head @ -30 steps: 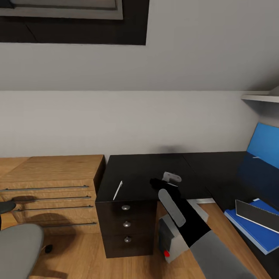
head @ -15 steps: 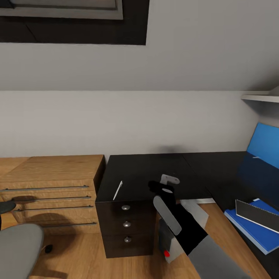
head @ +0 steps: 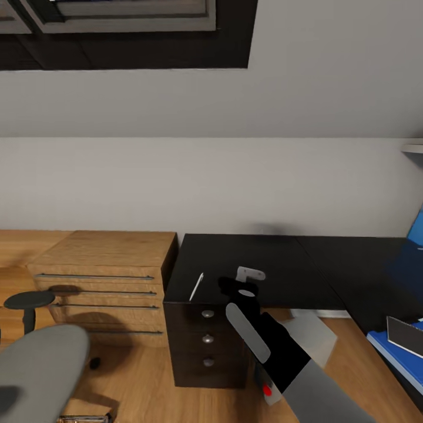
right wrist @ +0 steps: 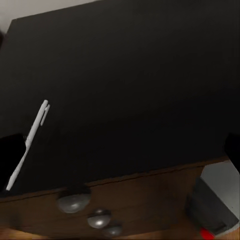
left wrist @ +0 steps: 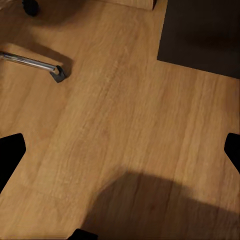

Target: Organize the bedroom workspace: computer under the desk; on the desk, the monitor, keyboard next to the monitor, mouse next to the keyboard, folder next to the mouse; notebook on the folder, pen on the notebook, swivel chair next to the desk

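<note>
Right gripper [head: 249,281] hovering over the desk [head: 258,261], fingers [right wrist: 11,150] spread wide, nothing between them. Pen [right wrist: 28,142] lying flat near the desk's front edge, just beside one fingertip. Probably light, stiff, thin and slippery on gloss; best pinched across the barrel at mid-length.

Wood floor [left wrist: 115,135], chrome chair leg [left wrist: 30,62]

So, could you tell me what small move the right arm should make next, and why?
Probably shift the right gripper leftward toward the pen. The pen lies near the desk's left front edge, and the gripper hovers to its right with nothing held.
</note>
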